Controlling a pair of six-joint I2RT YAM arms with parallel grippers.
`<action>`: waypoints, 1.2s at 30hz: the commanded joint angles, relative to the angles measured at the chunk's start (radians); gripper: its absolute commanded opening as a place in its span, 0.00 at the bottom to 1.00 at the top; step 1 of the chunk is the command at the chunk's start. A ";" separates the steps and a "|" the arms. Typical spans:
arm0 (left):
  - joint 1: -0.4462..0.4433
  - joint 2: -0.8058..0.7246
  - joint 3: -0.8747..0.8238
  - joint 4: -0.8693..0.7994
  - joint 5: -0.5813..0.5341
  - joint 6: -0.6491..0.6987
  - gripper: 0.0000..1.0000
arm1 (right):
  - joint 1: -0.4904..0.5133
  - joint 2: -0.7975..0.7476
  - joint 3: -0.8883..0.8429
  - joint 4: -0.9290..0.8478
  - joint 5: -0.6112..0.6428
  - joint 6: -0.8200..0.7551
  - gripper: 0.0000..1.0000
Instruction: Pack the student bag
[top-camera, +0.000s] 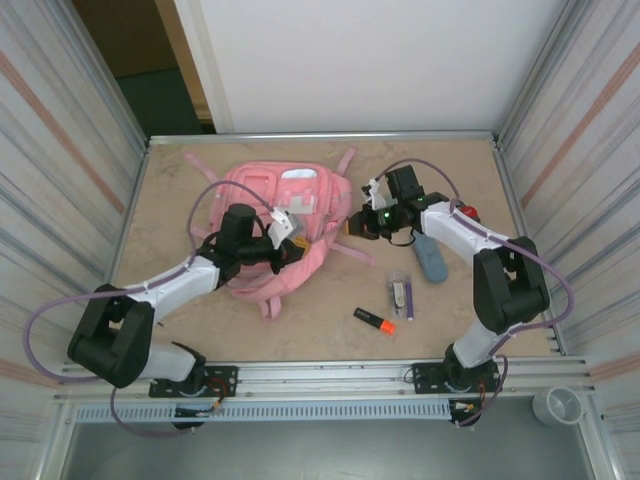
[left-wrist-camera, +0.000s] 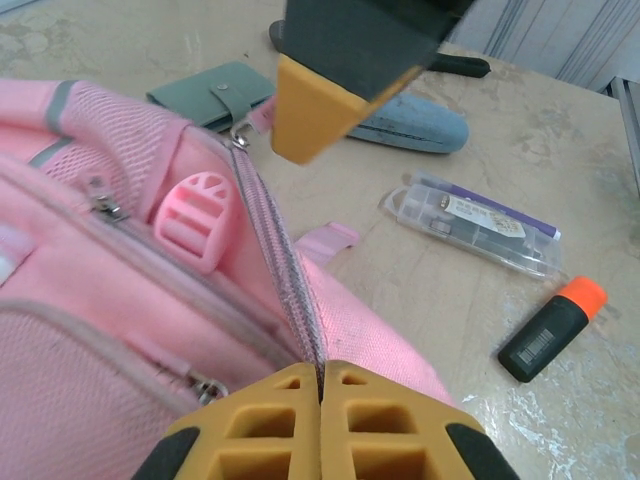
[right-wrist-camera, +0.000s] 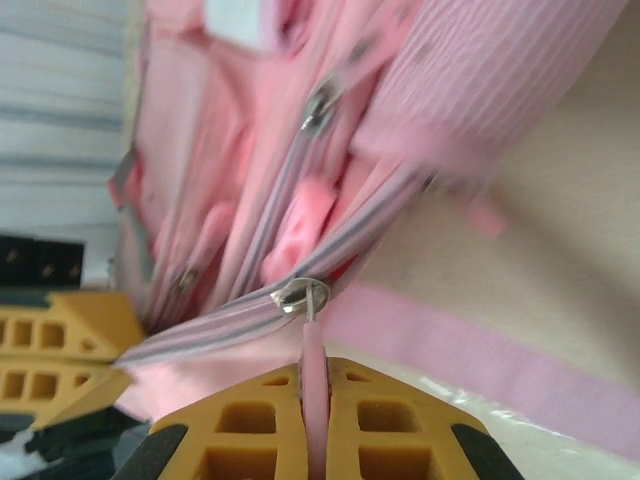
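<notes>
While left fingers (left-wrist-camera: 262, 420) pinch the student bag (left-wrist-camera: 90, 290) zip seam (left-wrist-camera: 285, 270), right fingers (right-wrist-camera: 240, 420) clamp its pull tab (right-wrist-camera: 314, 385).

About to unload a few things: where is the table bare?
Bare: the near strip between backpack and front rail, left of the highlighter; the far right corner behind the right arm. Crowded: right of the backpack, around the blue pouch, clear case and highlighter.

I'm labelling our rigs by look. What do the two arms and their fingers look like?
The left arm and right arm have white links between chunky black joints, with a lilac cable looping along each. A green light glows near the right wrist. The fingers are orange-yellow blocks with lattice cut-outs and black side pieces.
</notes>
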 joint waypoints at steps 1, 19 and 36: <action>0.027 -0.040 -0.031 0.004 0.031 -0.020 0.00 | -0.066 0.061 0.085 -0.018 0.207 -0.040 0.00; -0.104 0.130 0.052 0.128 -0.086 -0.133 0.00 | -0.025 0.322 0.350 -0.115 0.059 -0.142 0.08; 0.120 -0.179 -0.045 -0.111 -0.514 -0.659 0.70 | 0.151 0.007 0.135 -0.057 0.327 -0.093 0.45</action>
